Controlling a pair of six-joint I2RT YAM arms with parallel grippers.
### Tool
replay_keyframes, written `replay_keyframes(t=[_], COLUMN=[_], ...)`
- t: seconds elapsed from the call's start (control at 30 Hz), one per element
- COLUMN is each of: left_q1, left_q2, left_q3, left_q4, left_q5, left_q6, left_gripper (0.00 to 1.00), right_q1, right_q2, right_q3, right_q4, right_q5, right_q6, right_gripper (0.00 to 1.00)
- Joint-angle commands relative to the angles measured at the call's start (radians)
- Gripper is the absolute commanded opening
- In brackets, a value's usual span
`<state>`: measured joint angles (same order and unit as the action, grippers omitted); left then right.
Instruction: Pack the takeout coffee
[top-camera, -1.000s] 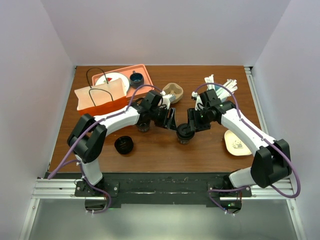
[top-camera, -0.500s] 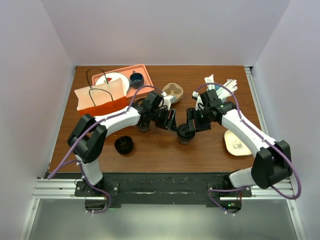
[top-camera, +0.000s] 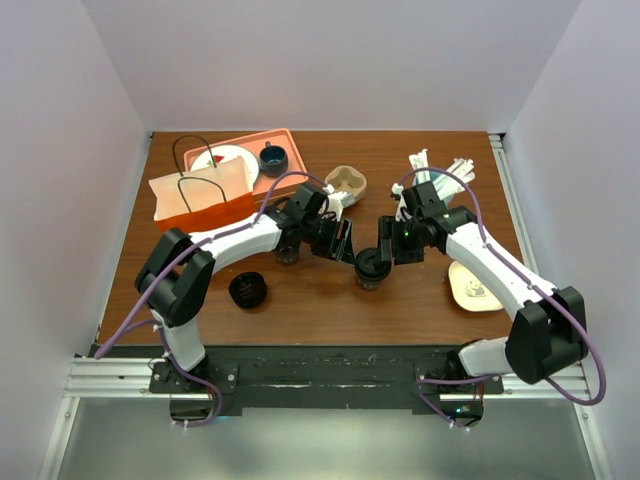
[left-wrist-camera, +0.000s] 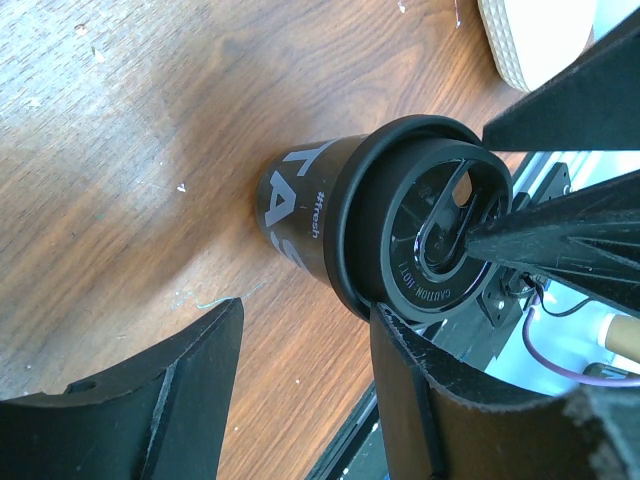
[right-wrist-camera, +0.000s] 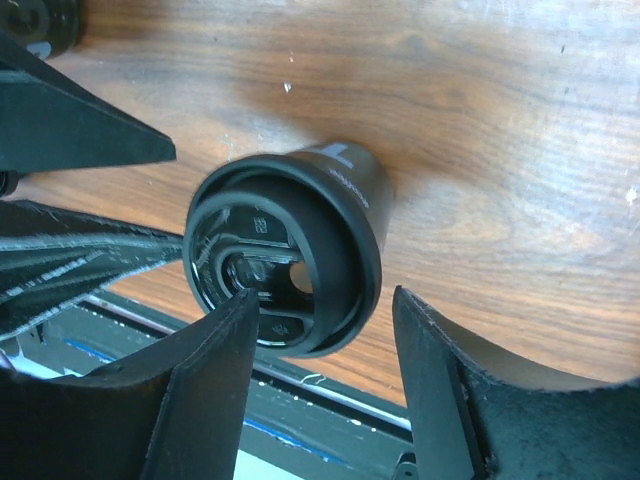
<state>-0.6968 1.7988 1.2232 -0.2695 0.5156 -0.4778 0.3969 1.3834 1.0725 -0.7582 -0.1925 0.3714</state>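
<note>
One dark paper cup with a black plastic sip lid (top-camera: 371, 268) stands on the brown wooden table (top-camera: 320, 300), just below centre of the overhead view, between two grippers. The left gripper (left-wrist-camera: 305, 320) is open beside the lid's rim. The right gripper (right-wrist-camera: 325, 295) straddles the lid, jaws parted, with no clamp evident. One lidless dark cup (top-camera: 273, 158) sits upper left, and one black round piece (top-camera: 248, 290) lies lower left. The cup's white lettering is partly hidden.
</note>
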Motion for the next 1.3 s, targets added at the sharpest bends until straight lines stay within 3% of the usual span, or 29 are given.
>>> replay_keyframes(t=[0.0, 0.37, 0.9, 1.27], left_q1=[-0.007, -0.013, -0.009, -0.009], left_q2=[-0.039, -0.049, -0.061, -0.010], left_q3=[0.006, -0.018, 0.102, 0.130], left_q4=[0.024, 0.032, -0.040, 0.004], left_q5=[-0.003, -0.014, -0.040, 0.047], left_q6=[0.015, 0.013, 0.005, -0.019], left_gripper=[0.58, 0.58, 0.62, 0.66], right_q1=[-0.003, -0.006, -0.007, -0.010], right_q2=[-0.058, -0.083, -0.058, -0.046], right_q3=[-0.066, -0.187, -0.143, -0.135], right_q4=[0.054, 0.151, 0.123, 0.123], right_q5=[-0.005, -0.027, -0.002, -0.008], right_q6=[0.034, 0.034, 0.018, 0.009], right_gripper=[0.58, 0.49, 0.49, 0.49])
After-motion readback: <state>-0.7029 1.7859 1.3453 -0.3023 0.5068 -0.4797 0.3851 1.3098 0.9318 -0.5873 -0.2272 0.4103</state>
